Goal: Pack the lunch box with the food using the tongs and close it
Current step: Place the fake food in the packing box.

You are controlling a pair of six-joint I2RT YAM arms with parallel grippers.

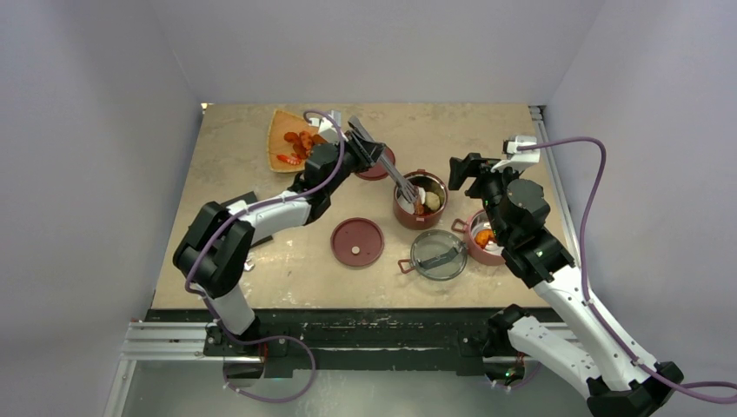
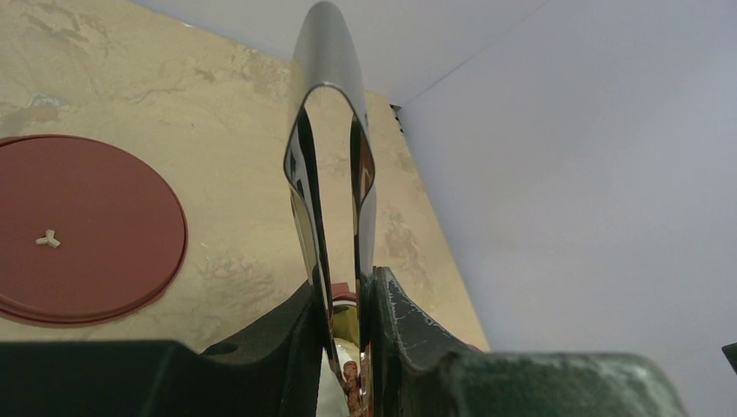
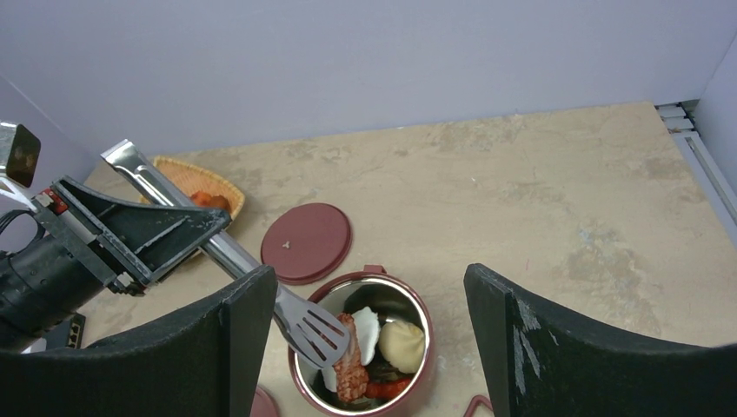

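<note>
Left tool (image 1: 368, 148) clamped narrow on slim silver metal tongs (image 1: 401, 180), looped handle end sticking up past its fingers. Tongs tips are down in the round dark-red steel-lined bowl (image 1: 406, 217) on the beige table (image 1: 287, 278), with a reddish-brown food piece (image 3: 351, 372) between them. White and pale pieces lie inside too. Right tool (image 1: 467, 171) spread wide, gripping nothing, just beside that bowl. Second dark-red bowl (image 1: 470, 246) with orange food near right arm, smoky clear lid (image 1: 437, 254) touching it.
</note>
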